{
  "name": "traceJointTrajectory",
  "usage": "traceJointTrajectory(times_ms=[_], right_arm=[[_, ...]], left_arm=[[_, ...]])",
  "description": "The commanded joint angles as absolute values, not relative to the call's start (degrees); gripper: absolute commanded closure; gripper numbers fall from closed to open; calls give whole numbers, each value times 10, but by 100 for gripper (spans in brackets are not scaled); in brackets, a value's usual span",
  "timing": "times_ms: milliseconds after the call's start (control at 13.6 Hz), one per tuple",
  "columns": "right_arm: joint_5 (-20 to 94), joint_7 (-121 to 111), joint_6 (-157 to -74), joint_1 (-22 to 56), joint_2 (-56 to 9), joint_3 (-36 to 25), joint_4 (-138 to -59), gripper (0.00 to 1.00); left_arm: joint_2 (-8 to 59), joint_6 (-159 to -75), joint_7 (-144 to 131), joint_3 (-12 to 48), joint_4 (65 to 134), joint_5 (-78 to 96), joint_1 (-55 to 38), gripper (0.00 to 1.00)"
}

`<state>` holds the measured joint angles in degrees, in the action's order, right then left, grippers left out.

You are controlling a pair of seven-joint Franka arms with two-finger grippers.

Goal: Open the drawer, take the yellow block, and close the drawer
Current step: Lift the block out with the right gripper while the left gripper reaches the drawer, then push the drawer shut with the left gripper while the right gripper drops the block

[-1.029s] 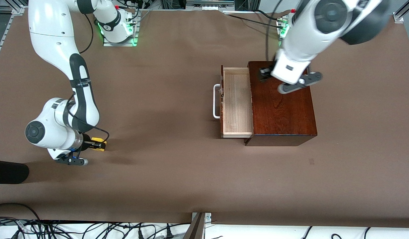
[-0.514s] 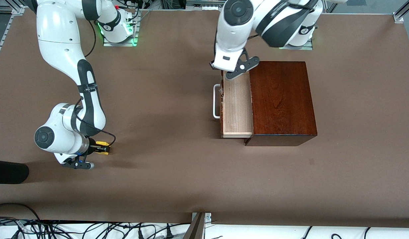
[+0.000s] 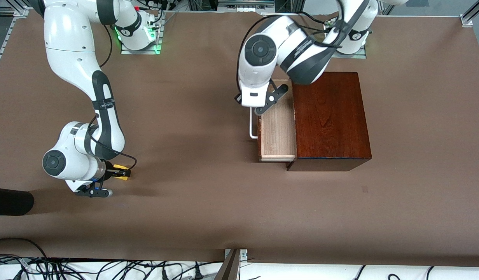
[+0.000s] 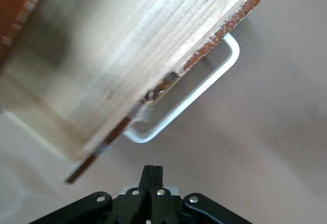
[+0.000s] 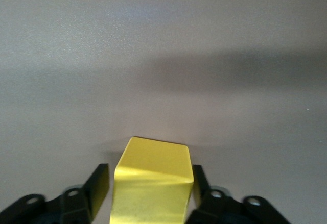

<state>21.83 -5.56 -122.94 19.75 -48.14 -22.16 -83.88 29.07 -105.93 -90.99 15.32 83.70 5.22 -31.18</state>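
Can't see the drawer's (image 3: 278,132) twelve-o'clock end: buried under the left arm (image 3: 263,58), along with part of the handle (image 3: 253,130). Catching only a sliver of block (image 3: 124,174) past the right gripper (image 3: 121,173); cropped in the right wrist view. Can't identify the dark shape (image 3: 10,201) clipped at nine o'clock.

The pale-wood drawer (image 3: 277,132) stands pulled open from its box; the yellow block (image 3: 123,173) sits on the table.
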Motion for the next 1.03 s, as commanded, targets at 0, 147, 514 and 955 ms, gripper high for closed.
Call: traceJointTrajectory(times_ms=[0,147,514,955], right_arm=[[210,-62,-1209,198,-460,-223,-830,0],[207,-61,-1179,199,-422,-226,-830,0],[145,-55,-1092,199,-311,-229,-830,0],[116,-56,-1041,197,-243,-236,-829,0]], left_arm=[[334,-1067,-945,134,803,50,-325,100],[351,-1066,-953,118,802,32,-337,100],[369,-1056,-1011,106,789,5,-352,100],[384,-1065,-1117,105,776,4,-352,100]])
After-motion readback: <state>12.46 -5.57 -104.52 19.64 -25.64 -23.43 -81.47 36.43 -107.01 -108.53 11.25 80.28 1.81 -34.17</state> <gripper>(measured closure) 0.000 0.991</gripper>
